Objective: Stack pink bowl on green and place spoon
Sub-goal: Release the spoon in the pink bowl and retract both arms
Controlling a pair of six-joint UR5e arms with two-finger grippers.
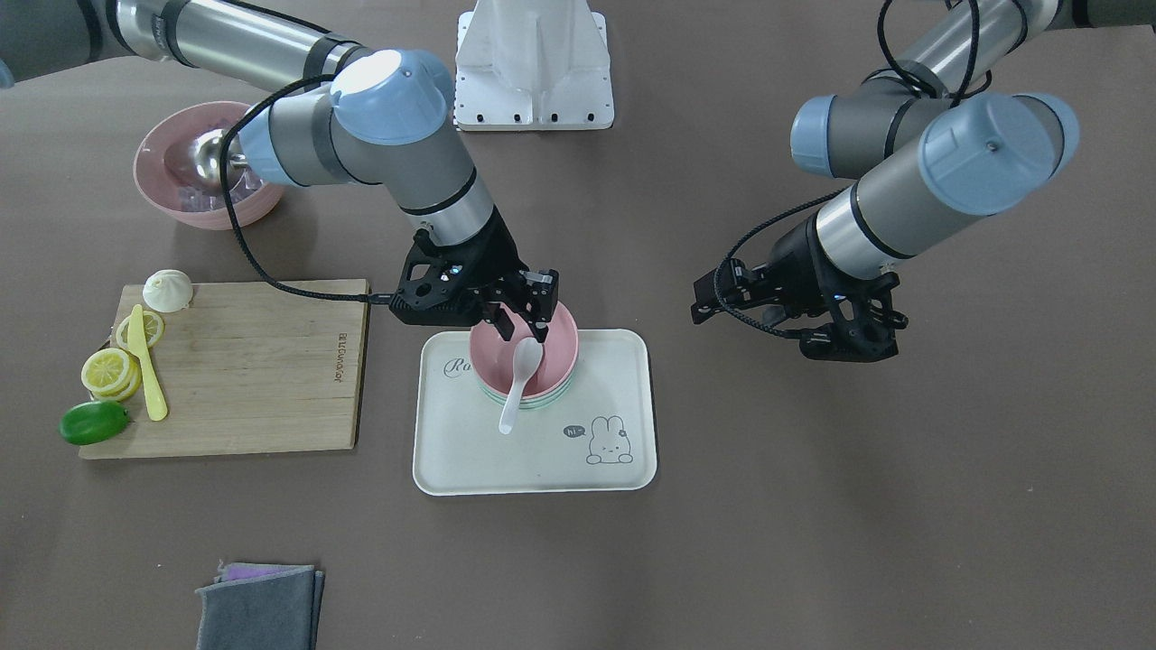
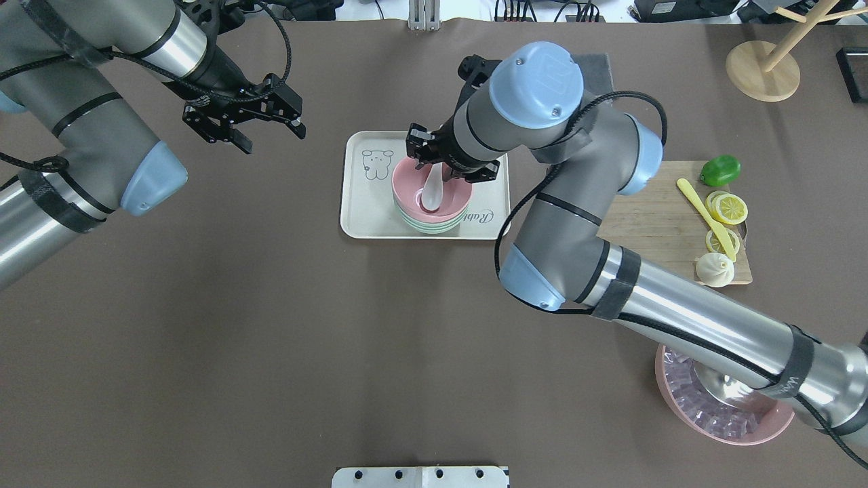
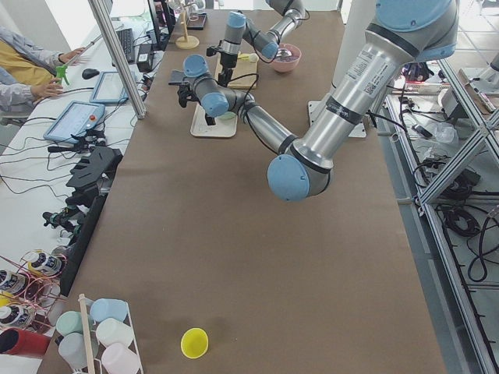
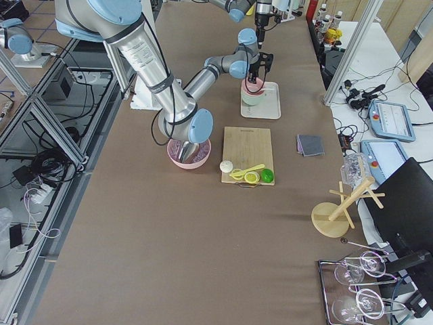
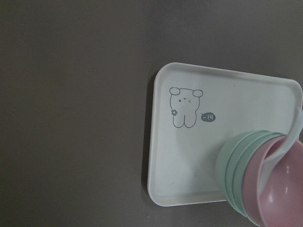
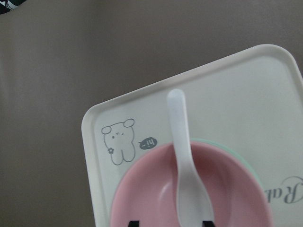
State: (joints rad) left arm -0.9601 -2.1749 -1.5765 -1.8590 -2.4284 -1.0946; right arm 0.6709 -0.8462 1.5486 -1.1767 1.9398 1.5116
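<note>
The pink bowl sits stacked on the green bowls on the cream tray. The white spoon lies in the pink bowl with its handle over the rim. My right gripper is open just above the bowl, its fingers on either side of the spoon's scoop end, as the right wrist view shows. My left gripper is open and empty, above bare table to the left of the tray. The stack also shows in the left wrist view.
A wooden cutting board with lemon slices, a lime, a yellow knife and a bun lies to the tray's right from the robot. A large pink bowl with ice and a metal scoop stands near the right arm. A grey cloth lies at the far edge.
</note>
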